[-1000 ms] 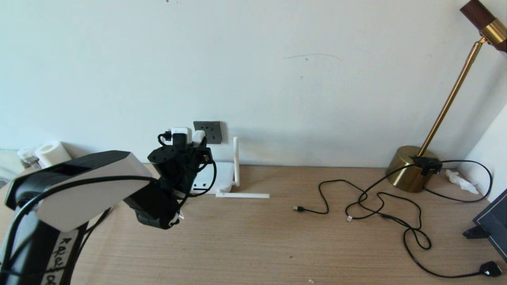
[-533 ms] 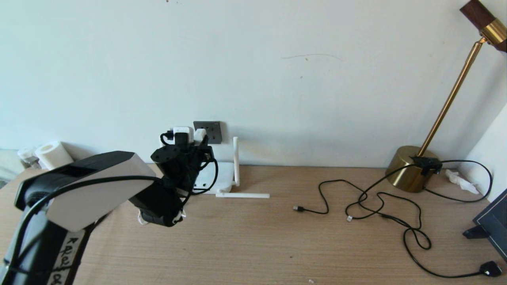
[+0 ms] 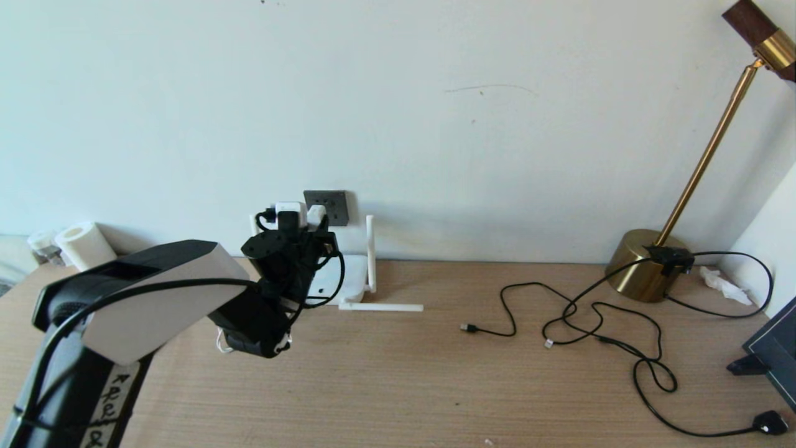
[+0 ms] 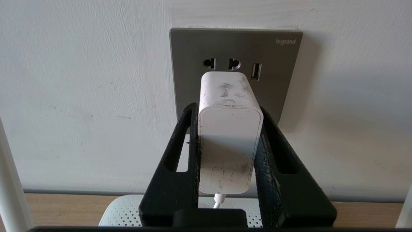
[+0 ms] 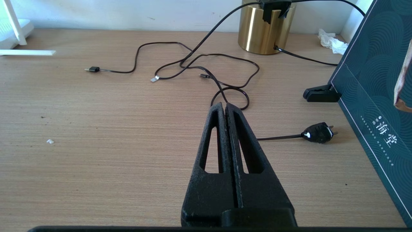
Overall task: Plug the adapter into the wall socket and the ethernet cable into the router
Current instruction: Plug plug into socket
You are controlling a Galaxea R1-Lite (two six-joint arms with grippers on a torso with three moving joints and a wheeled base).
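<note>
Wooden tabletop (image 3: 398, 386) ran back to a pale wall. Nearest, the right end effector (image 5: 225, 108) hung parked with fingers pressed together over the bare front area. Past it, loose black cables (image 3: 597, 323) lay toward the right rear corner. At the left rear edge sat the router (image 3: 339, 280). Above it, the left end effector (image 4: 229, 111) clamped the adapter (image 4: 229, 141), which had crept closer to the wall socket (image 4: 235, 67) over the last second, so insertion seemed near. Its long axis pointed straight at the plate, cord trailing away.
</note>
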